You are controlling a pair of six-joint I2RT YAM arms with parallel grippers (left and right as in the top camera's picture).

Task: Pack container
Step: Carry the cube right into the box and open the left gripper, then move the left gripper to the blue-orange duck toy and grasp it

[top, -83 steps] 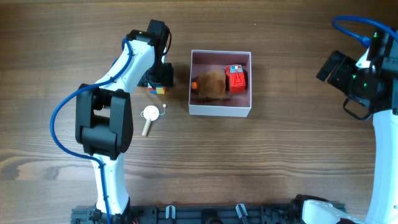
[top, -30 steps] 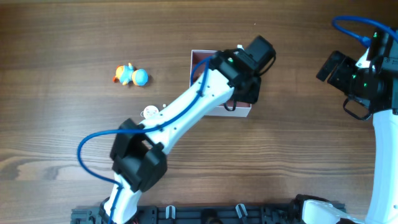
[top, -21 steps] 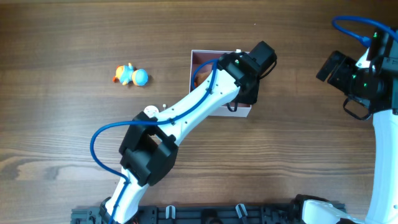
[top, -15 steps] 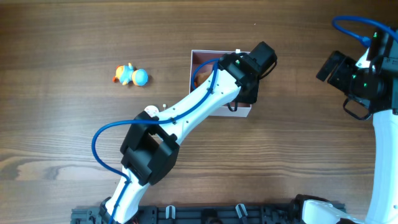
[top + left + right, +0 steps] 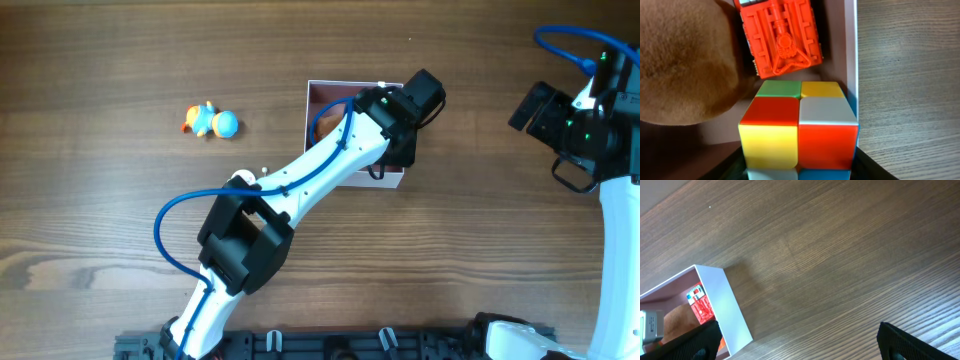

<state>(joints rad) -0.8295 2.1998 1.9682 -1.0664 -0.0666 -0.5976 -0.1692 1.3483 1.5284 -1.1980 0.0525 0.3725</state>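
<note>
**Overhead.** You have one square, shallow white cardboard container (image 5: 312, 100), pinkish-mauve inside, at mid-worktop (image 5: 120, 60). Your left arm (image 5: 320, 170) reaches across it and covers its right part. An orange-and-blue toy figure (image 5: 210, 121) lies well apart to the left. Your right arm (image 5: 590, 120) stands far right.

**Left wrist.** The left end effector (image 5: 799, 167) pinches a multicoloured two-by-two puzzle cube (image 5: 799, 132) at the container's corner, beside its white wall. Just beside the cube are a red ribbed plastic toy (image 5: 780, 35) and a brown furry plush (image 5: 685, 60).

**Right wrist.** The right end effector (image 5: 799, 330) is spread wide, gripping nothing, over bare worktop. The container's corner is at lower left. The red toy's label is too small to read.
</note>
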